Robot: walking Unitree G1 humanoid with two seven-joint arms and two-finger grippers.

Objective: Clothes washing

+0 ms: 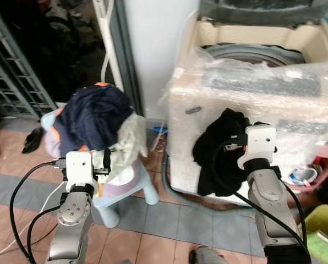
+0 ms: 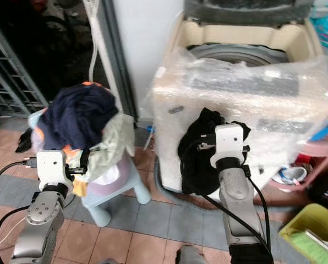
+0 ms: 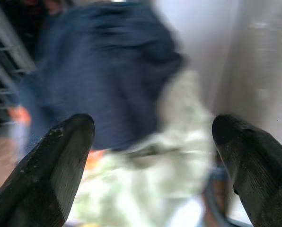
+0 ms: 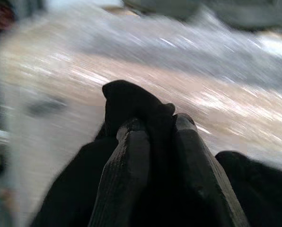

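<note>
The washer point(image 1: 252, 104), wrapped in clear plastic, stands with its lid up and its tub point(image 1: 252, 55) open beyond the right gripper's fingers. Nothing can be made out inside the tub, so loading looks barely begun. Beyond the left gripper's fingers a small pale stool point(image 1: 134, 184) carries the pile point(image 1: 95, 118): a dark blue garment on top, a pale greenish one under it, with bits of orange showing. All of that is left to move, and then, presumably, the wash has to be started.

One black garment point(image 1: 219, 151) is on its way. It hangs against the washer's front, below the rim, draping down from the right gripper point(image 4: 153, 125). In the right wrist view the two fingers point(image 4: 124, 165) are almost closed, with a fold of the black cloth pinched between them and bulging past the tips. The right arm reaches up and forward, its wrist level with the middle of the washer's front; by this reckoning the cloth needs to go higher to clear the rim before it can drop into the tub.

The left gripper point(image 3: 153, 137) is held up in front of the pile, fingers spread wide and holding nothing, the clothes just beyond the tips. The left arm rises from below, forearm nearly upright, aimed at the pile.
</note>
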